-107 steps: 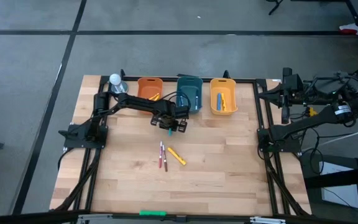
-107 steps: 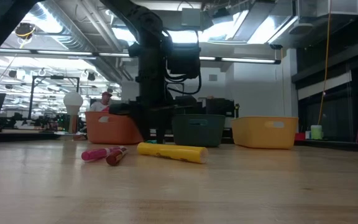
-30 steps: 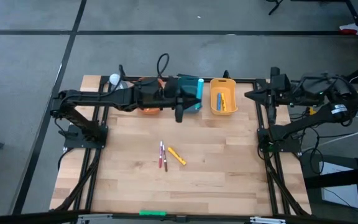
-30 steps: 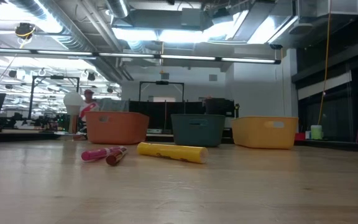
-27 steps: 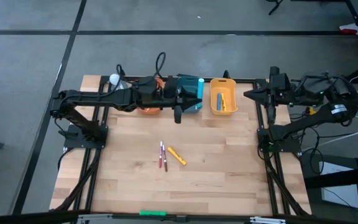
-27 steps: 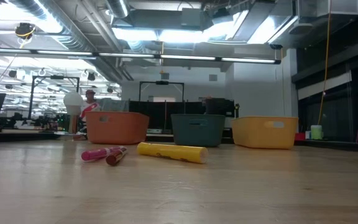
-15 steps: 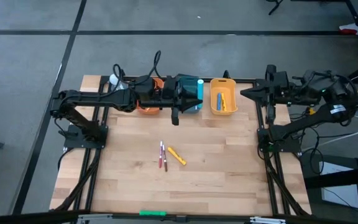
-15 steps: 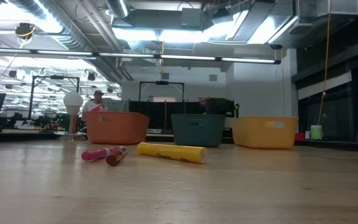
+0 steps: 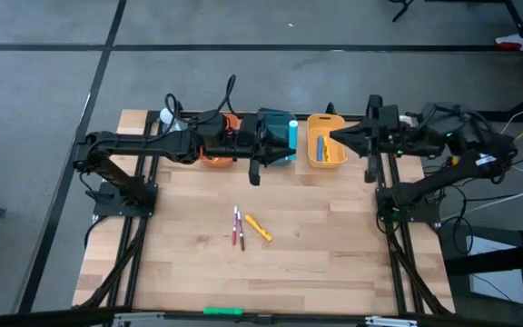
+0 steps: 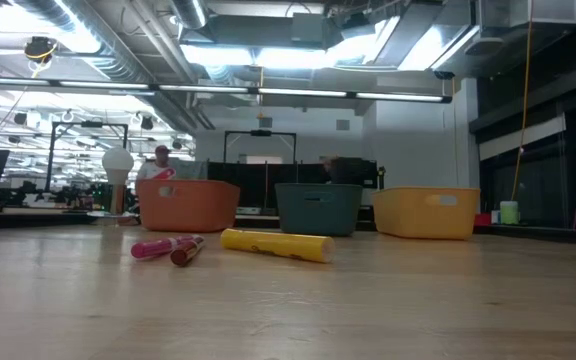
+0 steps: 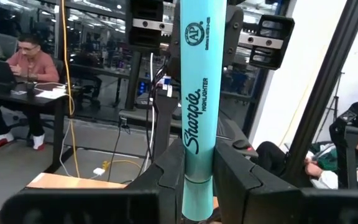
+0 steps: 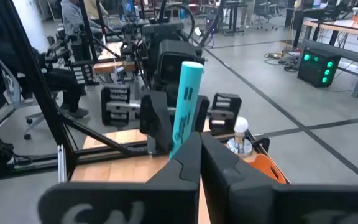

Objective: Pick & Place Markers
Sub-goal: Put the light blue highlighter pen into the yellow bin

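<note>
Teal highlighter is clamped in my left gripper, held over the teal bin at the table's far edge. My right gripper hangs above the yellow bin, fingers pressed together, empty. Red markers and a yellow marker lie mid-table.

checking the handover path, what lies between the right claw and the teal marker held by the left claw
In the high view, only the yellow plastic bin lies below that stretch between the right claw and the teal highlighter marker gripped by the left claw.
</note>
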